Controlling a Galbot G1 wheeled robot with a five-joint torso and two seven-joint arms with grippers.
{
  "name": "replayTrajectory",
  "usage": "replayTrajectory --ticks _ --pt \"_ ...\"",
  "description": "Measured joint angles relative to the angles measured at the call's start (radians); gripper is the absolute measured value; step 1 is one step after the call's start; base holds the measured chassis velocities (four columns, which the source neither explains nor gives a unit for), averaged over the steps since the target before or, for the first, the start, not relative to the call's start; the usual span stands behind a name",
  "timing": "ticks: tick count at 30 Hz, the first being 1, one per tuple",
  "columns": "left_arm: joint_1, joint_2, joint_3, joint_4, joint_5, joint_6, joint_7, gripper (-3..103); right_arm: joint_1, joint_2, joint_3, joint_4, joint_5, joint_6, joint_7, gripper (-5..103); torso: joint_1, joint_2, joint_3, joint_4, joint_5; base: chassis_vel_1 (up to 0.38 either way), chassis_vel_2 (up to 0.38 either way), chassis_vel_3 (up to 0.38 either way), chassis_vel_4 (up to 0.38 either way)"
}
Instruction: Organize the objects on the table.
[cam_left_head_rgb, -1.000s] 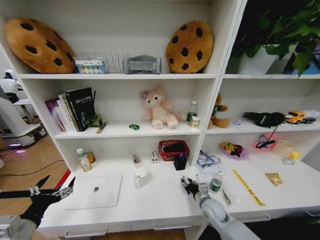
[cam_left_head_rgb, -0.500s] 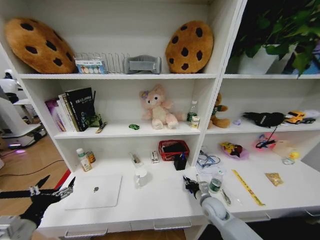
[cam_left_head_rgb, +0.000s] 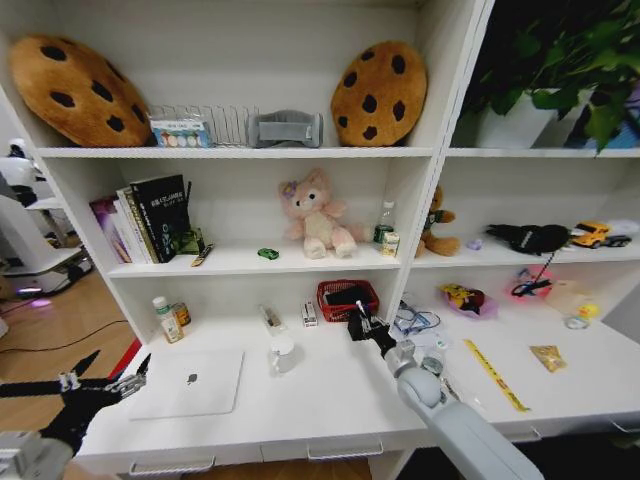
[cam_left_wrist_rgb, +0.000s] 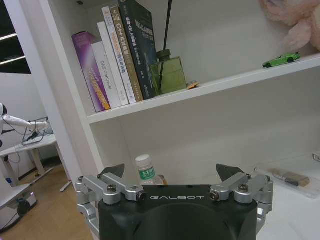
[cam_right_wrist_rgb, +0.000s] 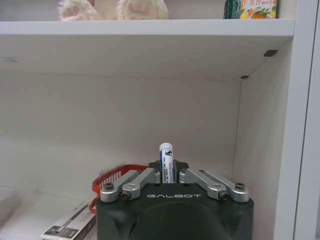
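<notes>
My right gripper (cam_left_head_rgb: 362, 324) is shut on a white pen with a blue label (cam_right_wrist_rgb: 166, 161), which stands upright between its fingers. It hangs just in front of the black pen cup (cam_left_head_rgb: 356, 333) at the back of the white table (cam_left_head_rgb: 320, 400), beside a red basket (cam_left_head_rgb: 347, 297). A silver laptop (cam_left_head_rgb: 190, 382) lies closed at the left, with a white mug (cam_left_head_rgb: 282, 354) next to it. A yellow ruler (cam_left_head_rgb: 495, 375) lies to the right. The green toy car (cam_left_head_rgb: 268, 254) sits on the shelf above. My left gripper (cam_left_head_rgb: 110, 385) waits open off the table's left end.
Small bottles (cam_left_head_rgb: 168, 320) stand at the back left of the table. Books (cam_left_head_rgb: 150, 218), a pink plush (cam_left_head_rgb: 318, 215) and cookie cushions (cam_left_head_rgb: 378, 92) fill the shelves above. Clutter and toys lie on the table's right part (cam_left_head_rgb: 465, 298). Shelf uprights close in the back.
My right gripper has carried the pen up and back from the table's front middle to the black pen cup. The left arm has not moved.
</notes>
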Motion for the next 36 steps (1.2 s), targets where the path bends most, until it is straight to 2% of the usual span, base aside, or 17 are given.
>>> replayTrajectory --ticks 7,10,16,33,36 --pt "0.000 0.000 0.000 0.000 0.000 0.000 0.000 100 0.124 0.057 -0.043 -0.114 -0.016 0.067 -0.010 12 0.000 0.000 0.000 0.0000 -0.0002 0.000 0.000 0.000 0.000" --pt "0.000 0.000 0.000 0.000 0.000 0.000 0.000 100 0.202 0.109 -0.067 -0.176 -0.017 0.096 -0.008 12 0.000 0.000 0.000 0.0001 0.0001 0.000 0.000 0.000 0.000" --pt "0.000 0.000 0.000 0.000 0.000 0.000 0.000 100 0.253 0.151 -0.087 -0.254 -0.042 0.116 -0.010 12 0.000 0.000 0.000 0.0001 -0.0001 0.000 0.000 0.000 0.000" --pt "0.000 0.000 0.000 0.000 0.000 0.000 0.000 100 0.160 0.118 -0.026 -0.235 -0.051 0.112 -0.015 12 0.000 0.000 0.000 -0.0002 -0.0001 0.000 0.000 0.000 0.000" --pt "0.000 0.000 0.000 0.000 0.000 0.000 0.000 100 0.172 0.133 -0.030 -0.278 -0.052 0.140 -0.018 12 0.000 0.000 0.000 -0.0003 0.0000 0.000 0.000 0.000 0.000"
